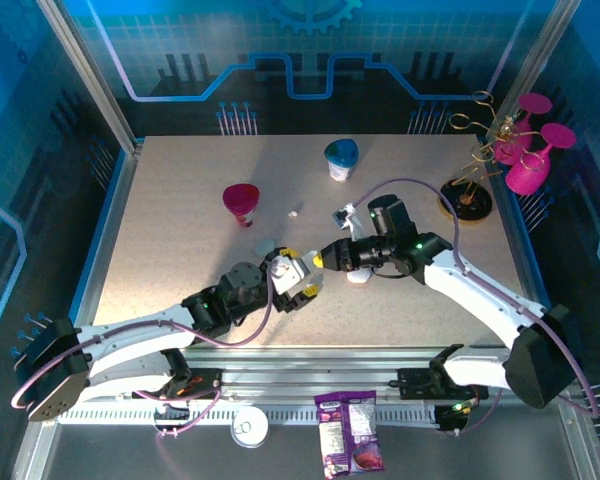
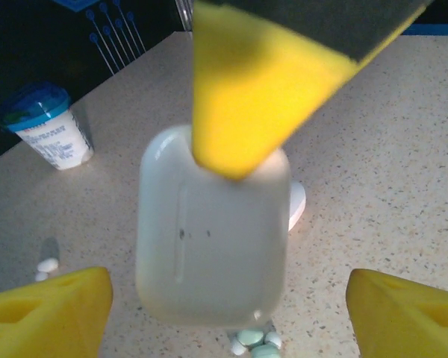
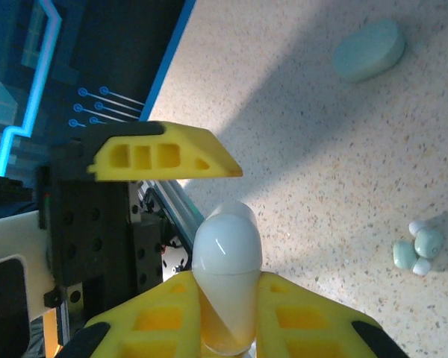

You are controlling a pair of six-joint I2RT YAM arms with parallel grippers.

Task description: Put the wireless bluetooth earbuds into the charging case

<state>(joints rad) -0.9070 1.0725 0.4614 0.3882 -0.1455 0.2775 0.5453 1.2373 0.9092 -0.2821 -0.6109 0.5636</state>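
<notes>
clenching the white charging case (image 1: 299, 270) over the table (image 1: 180, 280) in the top view, the right gripper (image 1: 320, 260) holds it between the spread fingers of the left gripper (image 1: 296, 276). left wrist view: its jaws stand released, clear of the case, with earbuds (image 2: 254, 344) on the table at the case's near edge. right wrist view: both fingers squeeze the case, earbuds lying on the table to the right, outside it.

A blurry yellow finger (image 2: 246, 97) hides the white case's (image 2: 209, 253) far end. The picture edge cuts off the earbuds (image 2: 252, 344).
</notes>
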